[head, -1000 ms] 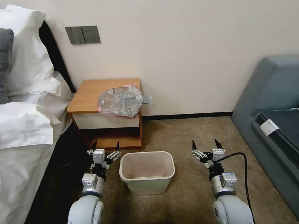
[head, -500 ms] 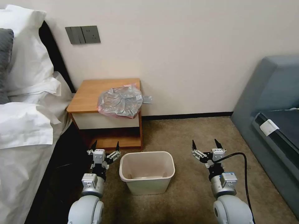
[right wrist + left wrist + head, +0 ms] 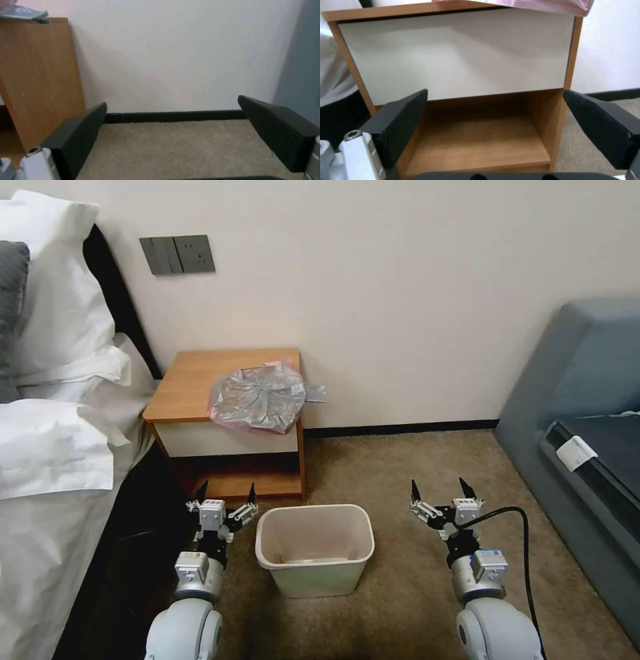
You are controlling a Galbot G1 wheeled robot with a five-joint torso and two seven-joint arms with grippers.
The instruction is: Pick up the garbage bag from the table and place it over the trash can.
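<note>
The garbage bag (image 3: 259, 397), crumpled grey plastic with a pinkish rim, lies on the right front part of the wooden table (image 3: 190, 380) and hangs a little over its edge; its pink rim (image 3: 550, 5) and a grey corner (image 3: 23, 13) show in the wrist views. The cream trash can (image 3: 315, 548) stands empty on the carpet in front of the table. My left gripper (image 3: 227, 492) hovers open just left of the can, facing the table's lower shelf (image 3: 476, 142). My right gripper (image 3: 440, 489) hangs open to the can's right, over bare carpet.
A bed with white pillows and sheets (image 3: 60, 413) fills the left side, close to my left arm. A grey-blue sofa (image 3: 587, 433) stands at the right. A black cable (image 3: 513, 527) loops from my right wrist. Beige carpet (image 3: 400, 467) lies between can and wall.
</note>
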